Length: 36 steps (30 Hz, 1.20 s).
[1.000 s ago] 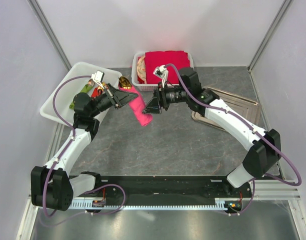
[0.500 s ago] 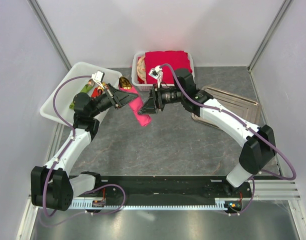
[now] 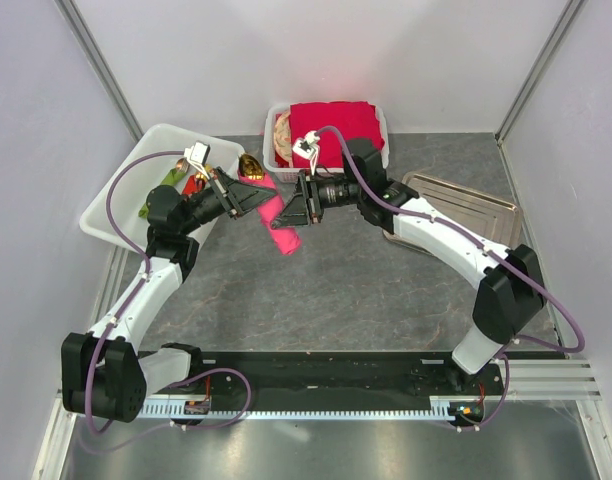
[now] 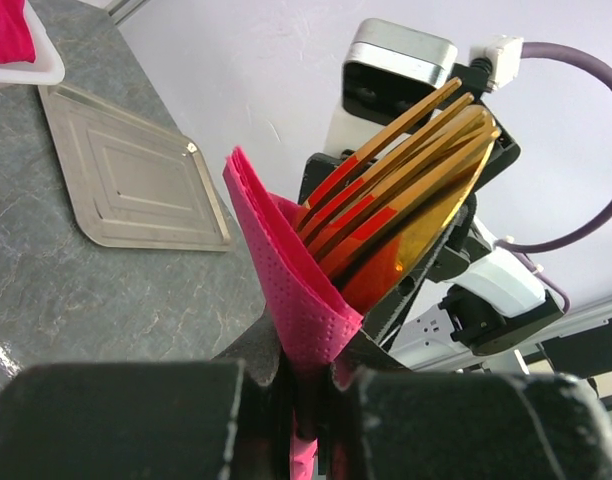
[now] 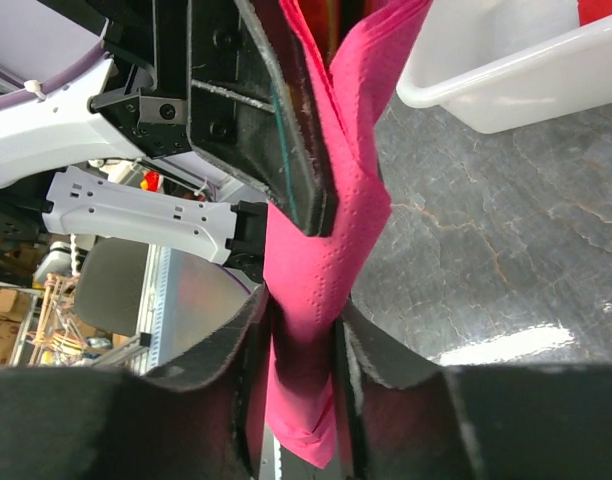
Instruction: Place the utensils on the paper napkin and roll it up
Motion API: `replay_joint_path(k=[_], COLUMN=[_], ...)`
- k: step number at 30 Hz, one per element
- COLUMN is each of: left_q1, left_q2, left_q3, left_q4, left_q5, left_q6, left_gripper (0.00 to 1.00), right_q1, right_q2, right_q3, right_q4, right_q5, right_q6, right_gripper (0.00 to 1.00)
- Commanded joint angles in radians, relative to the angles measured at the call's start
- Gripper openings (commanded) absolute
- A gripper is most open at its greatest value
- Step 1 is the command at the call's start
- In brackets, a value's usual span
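Observation:
The paper napkin [image 3: 279, 222] is a magenta-pink roll held in the air above the table, wrapped around the utensils. Their gold heads [image 3: 250, 165] stick out of its upper end. In the left wrist view the gold fork tines and spoon bowl [image 4: 406, 170] fan out of the pink wrap [image 4: 296, 290]. My left gripper [image 4: 311, 385] is shut on the roll's middle. My right gripper [image 5: 301, 350] grips the roll's lower part [image 5: 326, 250], with both pads against the paper. The two grippers meet nose to nose [image 3: 276, 205].
A white bin [image 3: 121, 175] at the left holds green and red bundles [image 3: 181, 180]. A white basket [image 3: 276, 160] at the back holds a stack of red napkins [image 3: 334, 122]. A metal tray [image 3: 476, 210] lies at the right on the grey table.
My right gripper has moved left onto the roll's lower end and narrowed its jaws around it. The left gripper has kept its hold and place.

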Motion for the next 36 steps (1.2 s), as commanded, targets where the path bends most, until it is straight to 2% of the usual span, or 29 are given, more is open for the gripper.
replay_joint_path(k=[1, 5, 8, 9, 10, 11, 14, 17, 23, 31, 34, 36], left_q1=[-0.008, -0.008, -0.008, -0.008, -0.007, -0.007, -0.007, -0.004, 0.004, 0.005, 0.005, 0.005], left_q2=[-0.023, -0.025, -0.031, -0.035, -0.043, -0.048, -0.068, -0.080, -0.095, -0.103, -0.097, -0.095], left_q3=[0.031, 0.028, 0.025, 0.025, 0.024, 0.022, 0.016, 0.005, -0.018, -0.050, -0.065, -0.062], left_q4=[0.029, 0.029, 0.017, 0.008, -0.009, -0.021, -0.070, -0.095, -0.141, -0.196, -0.157, -0.131], left_q5=[0.008, 0.008, 0.000, -0.006, -0.013, -0.016, -0.035, -0.047, -0.070, -0.096, -0.089, -0.087], left_q6=[0.014, 0.019, 0.031, 0.035, 0.038, 0.051, 0.074, 0.089, 0.120, 0.130, 0.097, 0.078], left_gripper=[0.02, 0.02, 0.02, 0.06, 0.12, 0.26, 0.43, 0.56, 0.74, 0.86, 0.85, 0.78], right_q1=[0.011, 0.011, 0.011, 0.011, 0.011, 0.011, 0.005, -0.002, -0.019, -0.022, -0.022, -0.024], right_q2=[0.012, 0.010, -0.003, -0.009, -0.020, -0.023, -0.031, -0.037, -0.048, -0.046, -0.045, -0.043], right_q3=[-0.019, -0.028, -0.037, -0.044, -0.044, -0.044, -0.042, -0.038, -0.033, -0.024, -0.024, -0.024], right_q4=[0.125, 0.155, 0.167, 0.170, 0.170, 0.171, 0.171, 0.173, 0.175, 0.197, 0.205, 0.205], right_q5=[-0.052, -0.048, -0.022, -0.009, 0.010, 0.017, 0.035, 0.041, 0.047, 0.040, 0.049, 0.058], right_q6=[0.076, 0.097, 0.082, 0.074, 0.061, 0.059, 0.054, 0.054, 0.054, 0.079, 0.087, 0.088], right_gripper=[0.31, 0.00, 0.00, 0.00, 0.00, 0.00, 0.00, 0.00, 0.00, 0.00, 0.00, 0.00])
